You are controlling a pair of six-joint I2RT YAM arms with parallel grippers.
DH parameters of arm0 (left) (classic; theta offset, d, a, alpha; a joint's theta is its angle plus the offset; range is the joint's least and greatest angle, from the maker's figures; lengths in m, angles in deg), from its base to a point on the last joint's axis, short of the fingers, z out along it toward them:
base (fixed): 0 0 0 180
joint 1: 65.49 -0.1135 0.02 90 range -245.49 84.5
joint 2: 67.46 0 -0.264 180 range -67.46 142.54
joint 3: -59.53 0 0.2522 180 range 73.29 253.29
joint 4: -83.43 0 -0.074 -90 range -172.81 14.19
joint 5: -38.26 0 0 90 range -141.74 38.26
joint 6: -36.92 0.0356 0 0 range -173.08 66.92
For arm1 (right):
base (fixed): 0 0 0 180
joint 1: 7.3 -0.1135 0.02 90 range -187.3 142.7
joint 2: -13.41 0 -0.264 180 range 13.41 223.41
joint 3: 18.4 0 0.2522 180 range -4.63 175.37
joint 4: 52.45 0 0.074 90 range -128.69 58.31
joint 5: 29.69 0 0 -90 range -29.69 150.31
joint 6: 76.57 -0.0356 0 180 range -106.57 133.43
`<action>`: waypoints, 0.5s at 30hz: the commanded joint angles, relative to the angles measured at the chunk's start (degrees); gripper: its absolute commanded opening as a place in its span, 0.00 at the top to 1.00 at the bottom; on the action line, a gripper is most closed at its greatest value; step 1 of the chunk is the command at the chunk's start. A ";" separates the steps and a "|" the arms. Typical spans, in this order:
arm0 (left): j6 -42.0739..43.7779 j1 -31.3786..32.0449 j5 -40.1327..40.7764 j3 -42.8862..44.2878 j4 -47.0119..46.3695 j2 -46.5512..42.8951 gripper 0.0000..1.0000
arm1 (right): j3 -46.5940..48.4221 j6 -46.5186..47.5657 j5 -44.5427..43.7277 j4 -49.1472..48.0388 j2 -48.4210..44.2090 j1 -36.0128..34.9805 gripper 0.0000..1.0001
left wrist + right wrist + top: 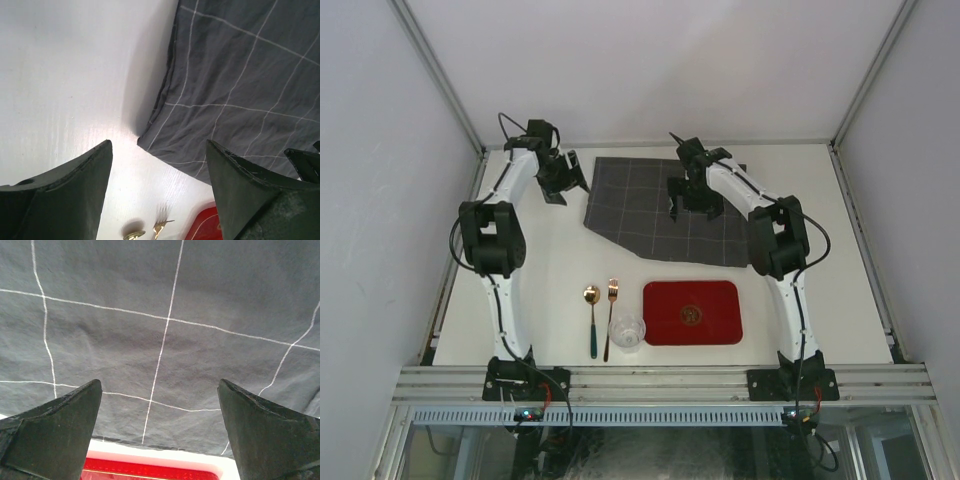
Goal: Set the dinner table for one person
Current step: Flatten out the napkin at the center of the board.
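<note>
Both your tools show jaws apart, empty: left tool (159, 144) at the checked cloth (640, 205) left edge, right tool (160, 382) over its middle, near counter (840, 250) far edge.

Toward the far side of the dinner table (545, 255): checked cloth (650, 200), lying flat. Nearer, before the cloth's right half: tray (692, 312). Left of the tray, side by side: spoon (591, 305), then fork (611, 305) to its right. Just beside the fork's handle, between fork and tray: glass (627, 332)
</note>
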 commanded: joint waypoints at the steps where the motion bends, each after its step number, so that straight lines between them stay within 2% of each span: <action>1: 1.87 -0.06 1.50 -1.31 -0.52 -3.92 0.21 | -1.41 -0.20 0.20 -1.97 -3.24 -1.26 0.01; 7: 2.46 -0.09 1.96 -2.34 0.12 -3.09 0.20 | -2.05 -0.29 0.08 -2.21 -2.15 -1.39 0.01; 15: 3.16 0.02 -0.03 -7.94 -1.57 -2.97 0.20 | -0.88 -0.05 1.16 -2.76 0.15 -0.88 0.01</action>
